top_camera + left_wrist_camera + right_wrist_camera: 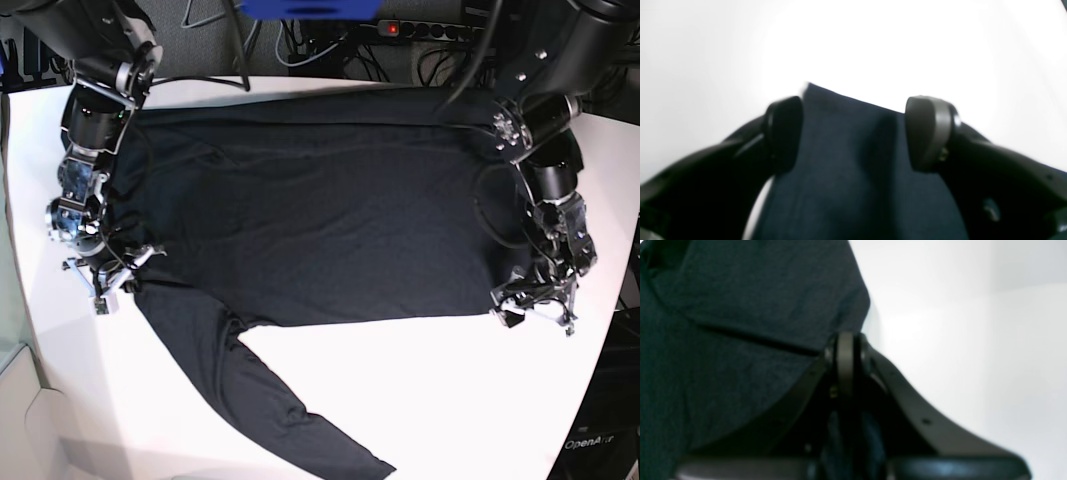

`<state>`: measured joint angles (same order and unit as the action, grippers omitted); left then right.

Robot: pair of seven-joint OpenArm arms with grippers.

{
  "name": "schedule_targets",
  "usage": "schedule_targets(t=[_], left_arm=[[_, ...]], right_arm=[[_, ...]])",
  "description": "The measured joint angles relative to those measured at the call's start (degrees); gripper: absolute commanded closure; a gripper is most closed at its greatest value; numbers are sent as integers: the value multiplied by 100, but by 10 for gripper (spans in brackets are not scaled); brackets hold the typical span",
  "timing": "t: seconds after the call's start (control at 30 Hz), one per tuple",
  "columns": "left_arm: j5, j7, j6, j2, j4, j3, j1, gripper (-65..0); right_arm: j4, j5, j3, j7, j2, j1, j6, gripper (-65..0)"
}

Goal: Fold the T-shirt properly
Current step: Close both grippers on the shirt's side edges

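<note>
A white table [420, 400] with a rounded front edge is seen from above in the base view. Behind its far edge, dark cables and a power strip [420, 27] with a lit red switch are visible, along with a blue object [310, 8] at the top of the frame. The room beyond is dim and cluttered; little else can be made out.

The T-shirt [320, 220], plain and dark, is spread flat across the far half of the table, its body lying crosswise between the two arms. One long sleeve [260, 400] is laid out diagonally toward the near edge.

The left gripper [853, 133] is positioned at the shirt's edge on the right of the base view. Its fingers [928, 133] are spread wide apart in the left wrist view, with a strip of dark fabric lying between them. No pinch on the cloth is observed; the pads stand clear of each other, one on either side of the fabric.

The right gripper [845, 353] is located at the opposite edge of the shirt, near where the sleeve leaves the body. Its fingers are pressed together with no visible gap in the right wrist view. Dark fabric lies against and beside the tips; whether cloth is caught between them cannot be told.
</note>
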<state>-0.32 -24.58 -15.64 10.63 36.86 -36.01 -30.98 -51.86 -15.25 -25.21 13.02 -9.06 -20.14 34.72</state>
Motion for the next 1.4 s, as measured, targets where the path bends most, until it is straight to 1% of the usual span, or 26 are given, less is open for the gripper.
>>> schedule_targets(t=[0.27,0.3,0.33,0.37,0.57,0.63,0.7,1.0,1.07,1.1,1.17,1.3,1.37,1.4], left_arm=[[9,-37,68,63,-26,13,0,-460],[9,-35,66,66,-28,13,2,-455],[11,-35,68,63,-28,13,2,-435],[11,-37,61,63,-31,15,2,-397],[17,-22,50,68,-35,17,0,-69],[9,-24,46,109,-42,22,0,-17],[9,-22,66,160,-42,24,0,0],[9,-44,66,157,-42,24,2,0],[9,-44,66,157,-37,24,2,-16],[9,-44,66,157,-33,24,2,-38],[7,-44,66,160,-20,24,2,-116],[9,-44,66,160,-17,24,2,-313],[11,-44,66,160,-20,24,2,-379],[9,-46,66,160,-24,24,2,-400]], right_arm=[[0,0,0,2,0,-4,0,0],[0,0,0,4,0,-13,0,0],[0,-2,0,11,0,-15,0,0],[0,-2,0,11,0,-15,0,0],[0,-2,0,13,2,-15,0,0],[0,-2,0,24,2,-15,0,0],[0,-2,0,24,0,-15,0,0],[0,0,0,24,0,-11,0,0],[0,0,0,26,0,-11,0,0],[0,-2,0,26,0,-11,0,0],[0,0,0,26,2,-11,0,0],[0,0,0,26,0,-11,0,0],[0,0,0,31,0,-11,0,0],[0,0,0,28,2,-11,0,0]])
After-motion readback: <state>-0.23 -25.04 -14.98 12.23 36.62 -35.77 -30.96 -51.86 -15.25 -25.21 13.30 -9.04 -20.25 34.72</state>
